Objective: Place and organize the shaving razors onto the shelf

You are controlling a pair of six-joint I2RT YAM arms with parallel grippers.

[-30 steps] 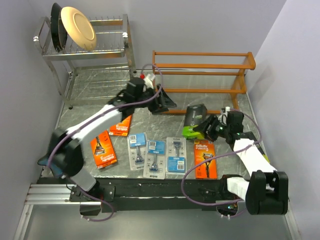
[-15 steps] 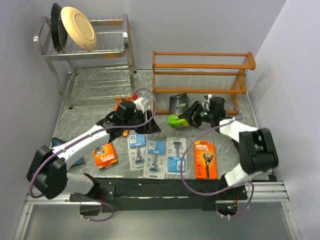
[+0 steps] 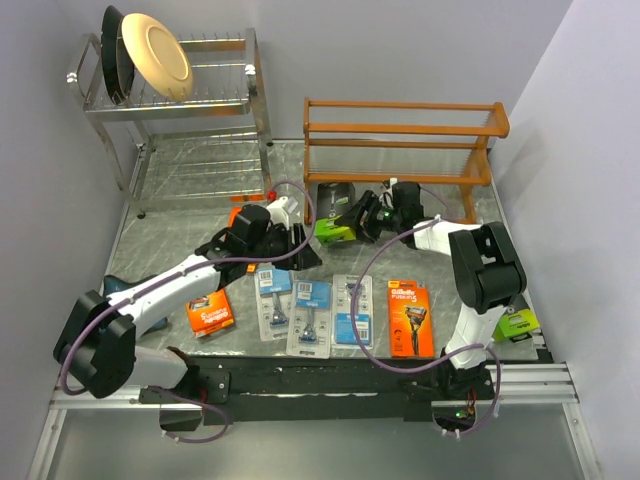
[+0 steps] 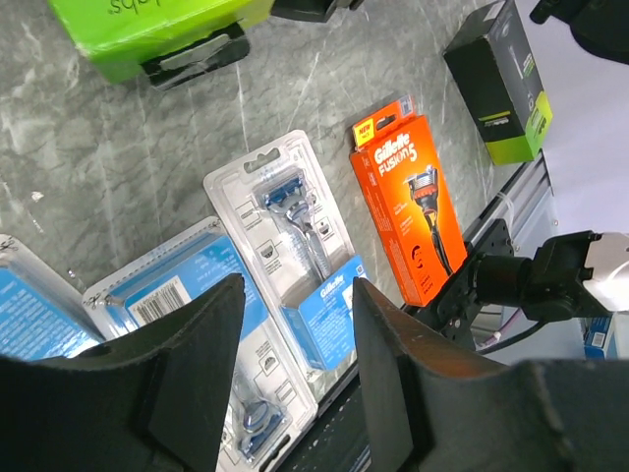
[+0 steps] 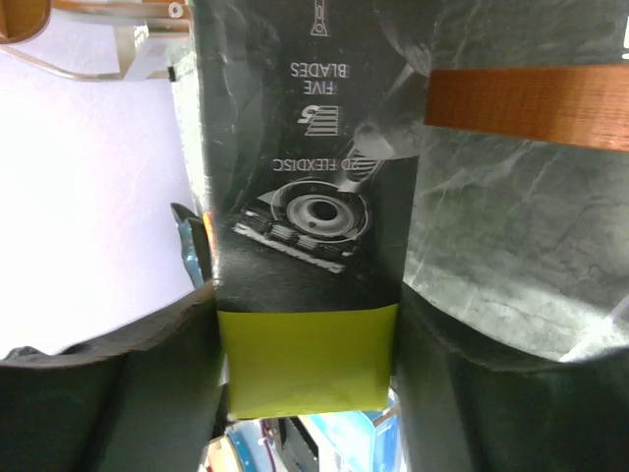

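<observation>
My right gripper [image 3: 362,216] is shut on a lime-green-and-black razor box [image 3: 335,211], held at the left end of the reddish-brown wooden shelf [image 3: 400,128], by its lowest tier. In the right wrist view the box [image 5: 305,197] fills the space between the fingers, with a shelf rail [image 5: 526,103] beside it. My left gripper [image 3: 300,246] is open and empty over the pale blue blister cards [image 3: 310,315]; in the left wrist view it [image 4: 295,290] frames one card [image 4: 295,231]. Orange packs lie at the left [image 3: 208,312], at the right [image 3: 410,318] and under the left arm [image 3: 240,214]. A second green box [image 3: 515,325] lies at the right edge.
A chrome wire dish rack [image 3: 200,110] with plates [image 3: 155,52] stands at the back left. A blue dish [image 3: 112,288] peeks out beside the left arm. The purple walls close in at the back and right.
My right gripper has carried the green-and-black box left and back to the shelf's left end. My left gripper has drawn back from the shelf to above the blister cards. The second green box now shows.
</observation>
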